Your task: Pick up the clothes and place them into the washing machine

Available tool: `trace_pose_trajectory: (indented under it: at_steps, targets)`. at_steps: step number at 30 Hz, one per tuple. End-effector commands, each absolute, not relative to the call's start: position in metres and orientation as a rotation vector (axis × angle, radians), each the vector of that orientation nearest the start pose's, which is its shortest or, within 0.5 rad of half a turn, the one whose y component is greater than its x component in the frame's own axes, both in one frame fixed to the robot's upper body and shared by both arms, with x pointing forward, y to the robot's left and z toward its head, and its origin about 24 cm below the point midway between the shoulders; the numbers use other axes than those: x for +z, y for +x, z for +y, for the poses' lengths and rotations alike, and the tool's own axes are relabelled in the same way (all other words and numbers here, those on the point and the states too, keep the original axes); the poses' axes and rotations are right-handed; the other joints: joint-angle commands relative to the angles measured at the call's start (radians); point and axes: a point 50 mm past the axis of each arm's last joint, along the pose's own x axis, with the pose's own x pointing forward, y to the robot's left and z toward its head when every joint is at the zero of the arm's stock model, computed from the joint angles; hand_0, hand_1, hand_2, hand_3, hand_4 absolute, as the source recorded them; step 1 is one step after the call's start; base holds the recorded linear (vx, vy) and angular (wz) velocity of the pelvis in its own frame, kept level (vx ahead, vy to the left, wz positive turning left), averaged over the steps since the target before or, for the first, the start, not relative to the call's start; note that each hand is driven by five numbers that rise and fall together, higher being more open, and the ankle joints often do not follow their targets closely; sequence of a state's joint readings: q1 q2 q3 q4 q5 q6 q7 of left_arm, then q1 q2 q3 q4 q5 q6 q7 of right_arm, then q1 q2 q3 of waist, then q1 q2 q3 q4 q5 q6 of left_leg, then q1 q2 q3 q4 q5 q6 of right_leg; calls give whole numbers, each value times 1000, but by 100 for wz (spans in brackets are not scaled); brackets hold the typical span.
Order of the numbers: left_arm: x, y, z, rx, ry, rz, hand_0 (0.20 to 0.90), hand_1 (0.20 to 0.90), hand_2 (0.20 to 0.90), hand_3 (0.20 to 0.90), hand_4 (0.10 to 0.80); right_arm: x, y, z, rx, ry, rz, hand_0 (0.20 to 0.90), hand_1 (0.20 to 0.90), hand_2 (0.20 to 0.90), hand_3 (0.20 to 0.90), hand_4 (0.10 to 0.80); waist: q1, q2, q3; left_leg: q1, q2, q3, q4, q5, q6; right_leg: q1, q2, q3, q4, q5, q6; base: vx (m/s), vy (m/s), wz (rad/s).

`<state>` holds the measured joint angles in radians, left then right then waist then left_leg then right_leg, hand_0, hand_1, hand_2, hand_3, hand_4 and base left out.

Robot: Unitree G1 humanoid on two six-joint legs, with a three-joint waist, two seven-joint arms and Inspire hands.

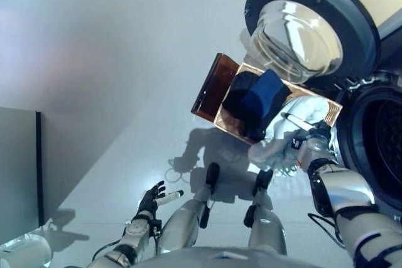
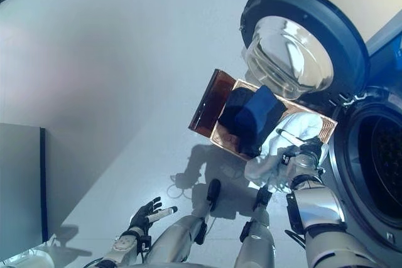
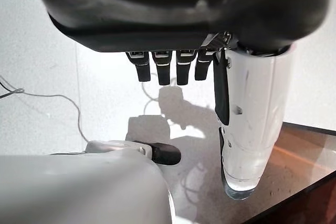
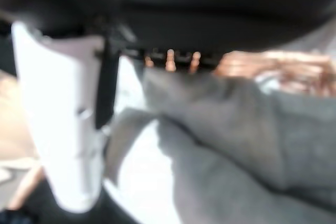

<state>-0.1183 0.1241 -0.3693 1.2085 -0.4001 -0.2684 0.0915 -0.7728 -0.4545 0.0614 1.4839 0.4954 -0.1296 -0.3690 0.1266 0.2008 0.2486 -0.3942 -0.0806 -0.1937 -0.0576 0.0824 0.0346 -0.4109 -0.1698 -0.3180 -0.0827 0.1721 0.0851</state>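
A copper-coloured basket (image 1: 220, 122) stands on a brown see-through stand in front of the washing machine. Dark blue clothes (image 1: 256, 97) are piled in it. My right hand (image 1: 306, 141) is over the basket's right side, open just above a pale grey-white garment (image 1: 275, 144) that hangs down over the basket's edge. The right wrist view shows the same garment (image 4: 226, 145) bunched under the hand, beside the white-covered thumb (image 4: 68, 129). My left hand (image 1: 151, 200) hangs low at the left, open and holding nothing. Its fingers (image 3: 163, 69) are relaxed above the bare floor.
The washing machine's round door (image 1: 308, 23) stands open behind the basket, and the dark drum opening (image 1: 382, 142) is at the right edge. The brown see-through stand (image 1: 212, 86) sticks out at the basket's left side. A grey cabinet (image 1: 19, 167) stands at the far left.
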Motion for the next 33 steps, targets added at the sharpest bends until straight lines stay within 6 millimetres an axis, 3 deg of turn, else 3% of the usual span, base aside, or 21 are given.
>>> trace_pose_trajectory:
  at_steps: [1, 3, 10, 11, 12, 13, 25, 33]
  targets:
    - [-138, 173, 182, 118, 74, 816, 900, 900, 900, 900, 800, 34, 336, -303, -699, -84, 409, 900, 900, 900, 900, 800, 15, -22, 48, -3, -24, 2, -30, 44, -77, 29, -33, 47, 9, 41, 50, -29, 1, 7]
    - [-134, 181, 187, 145, 60, 795, 900, 900, 900, 900, 800, 35, 342, -293, -644, -66, 380, 900, 900, 900, 900, 800, 9, -23, 62, -22, -24, 1, -30, 51, -82, 7, -36, 45, 17, 40, 50, -53, -2, 11]
    - [-131, 187, 189, 155, 61, 781, 900, 900, 900, 900, 800, 41, 348, -288, -625, -81, 375, 900, 900, 900, 900, 800, 12, -18, 73, -62, -27, 5, -30, 62, -85, -37, -39, 47, 25, 47, 50, -43, 15, 0]
    - [-130, 188, 190, 159, 59, 778, 900, 900, 900, 900, 800, 42, 349, -289, -622, -84, 373, 568, 568, 568, 568, 563, 13, -16, 73, -69, -28, 7, -30, 64, -86, -46, -40, 49, 25, 48, 51, 0, 0, 0]
    - [-130, 189, 190, 164, 57, 775, 900, 900, 900, 900, 800, 44, 350, -288, -617, -88, 366, 507, 507, 507, 507, 520, 15, -16, 72, -75, -27, 7, -30, 67, -87, -51, -41, 49, 24, 50, 52, 0, 0, 0]
    - [-128, 192, 191, 171, 53, 765, 900, 900, 900, 900, 800, 49, 354, -286, -601, -100, 346, 200, 200, 200, 200, 300, 16, -16, 69, -83, -28, 9, -30, 68, -88, -59, -41, 54, 22, 54, 53, 0, 0, 0]
    - [-129, 191, 190, 169, 48, 762, 900, 900, 900, 900, 800, 44, 352, -282, -581, -107, 334, 200, 200, 200, 200, 300, 8, -22, 50, -71, -34, 6, -30, 63, -87, -41, -50, 51, 10, 55, 57, 5, 1, 1]
    - [-135, 179, 188, 160, 50, 797, 900, 900, 900, 900, 800, 20, 333, -288, -610, -56, 381, 200, 200, 200, 200, 300, -13, -43, 25, -4, -32, 10, -30, 44, -83, 43, -52, 35, -2, 46, 58, 47, -12, 4]
